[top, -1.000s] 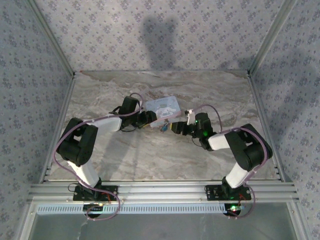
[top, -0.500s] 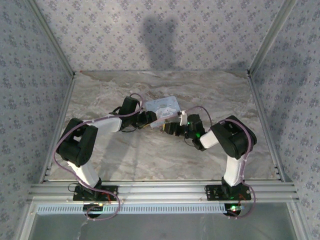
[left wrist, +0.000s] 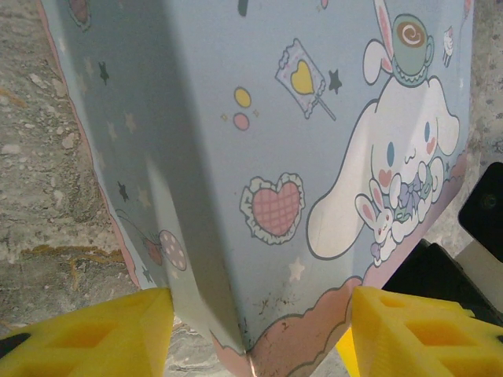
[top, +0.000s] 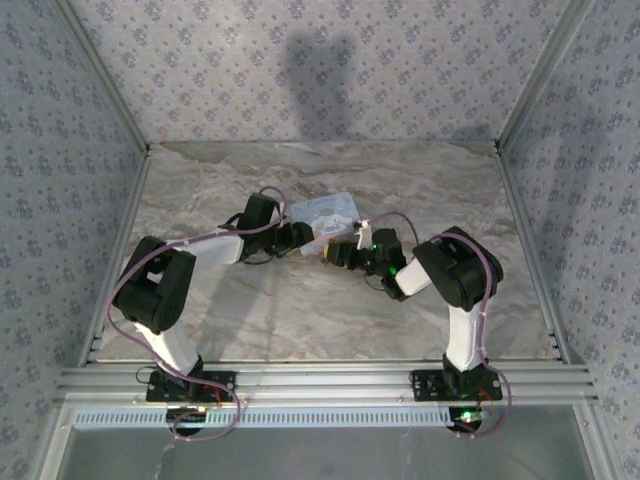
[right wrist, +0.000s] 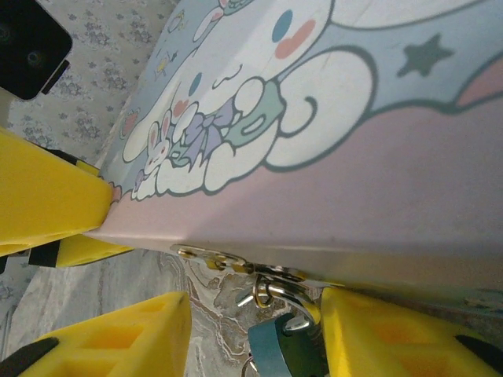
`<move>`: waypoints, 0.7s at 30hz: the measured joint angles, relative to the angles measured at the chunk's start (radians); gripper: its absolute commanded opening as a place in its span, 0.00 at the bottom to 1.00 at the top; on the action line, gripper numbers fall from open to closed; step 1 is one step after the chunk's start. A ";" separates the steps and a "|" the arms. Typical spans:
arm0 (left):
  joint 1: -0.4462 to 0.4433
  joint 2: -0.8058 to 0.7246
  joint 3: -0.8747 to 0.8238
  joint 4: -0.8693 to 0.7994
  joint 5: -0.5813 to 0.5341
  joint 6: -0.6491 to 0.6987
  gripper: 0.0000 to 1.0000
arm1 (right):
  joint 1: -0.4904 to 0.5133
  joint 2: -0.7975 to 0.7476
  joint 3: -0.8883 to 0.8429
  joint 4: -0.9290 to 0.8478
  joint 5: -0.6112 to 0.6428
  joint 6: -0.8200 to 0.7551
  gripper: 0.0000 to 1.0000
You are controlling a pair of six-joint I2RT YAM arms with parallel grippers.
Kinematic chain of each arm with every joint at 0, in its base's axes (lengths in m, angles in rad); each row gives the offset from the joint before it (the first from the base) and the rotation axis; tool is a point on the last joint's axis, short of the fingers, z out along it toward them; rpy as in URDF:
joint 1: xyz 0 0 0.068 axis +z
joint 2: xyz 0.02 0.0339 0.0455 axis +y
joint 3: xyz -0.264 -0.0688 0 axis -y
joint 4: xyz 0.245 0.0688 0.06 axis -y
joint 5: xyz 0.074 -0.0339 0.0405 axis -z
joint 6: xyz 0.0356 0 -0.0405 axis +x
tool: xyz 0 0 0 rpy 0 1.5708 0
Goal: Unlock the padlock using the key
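Note:
The padlock (right wrist: 277,350) is a small blue body with a silvery shackle (right wrist: 292,301) hooked through the hasp (right wrist: 216,260) on the edge of a pale blue-and-pink cartoon tin (top: 326,213). My right gripper (right wrist: 255,305) straddles it with jaws apart. The lock rests against the right finger (right wrist: 401,338), with bare table between it and the other finger (right wrist: 118,338). I cannot make out the key; a thin wire ring (right wrist: 250,366) pokes out below the lock. My left gripper (left wrist: 262,302) is shut on the tin's near corner (left wrist: 259,259). In the top view the two grippers (top: 292,238) (top: 337,256) meet at the tin.
The tin lies mid-table on the marble top (top: 300,310). My left gripper's yellow finger (right wrist: 47,206) and its dark wrist body (right wrist: 27,39) sit close to the hasp. Patterned walls (top: 80,150) and metal posts enclose the table on three sides.
The right arm has folded in and slid its gripper left to the tin's front edge, and its jaws have narrowed. The left arm and tin have not moved.

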 measured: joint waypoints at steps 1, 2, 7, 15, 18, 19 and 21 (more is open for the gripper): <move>0.000 0.000 0.000 0.000 0.000 0.000 0.60 | 0.000 0.000 0.000 0.000 0.000 0.001 0.44; 0.000 0.000 0.000 0.000 0.000 0.000 0.60 | 0.000 0.000 0.000 0.000 0.000 0.003 0.42; 0.000 0.000 0.000 0.000 0.000 0.000 0.60 | 0.000 0.001 0.000 -0.002 0.000 0.007 0.32; 0.000 0.000 0.000 0.000 0.000 0.000 0.60 | -0.003 0.002 -0.002 -0.008 0.005 0.017 0.15; 0.000 0.000 0.000 0.000 0.000 0.000 0.60 | -0.004 0.002 -0.004 -0.013 0.011 0.023 0.08; 0.000 0.000 0.000 0.000 0.000 0.000 0.60 | -0.005 0.002 -0.005 -0.013 0.012 0.026 0.06; 0.000 0.000 0.000 0.000 0.000 0.000 0.60 | -0.005 0.002 -0.008 -0.010 0.014 0.030 0.03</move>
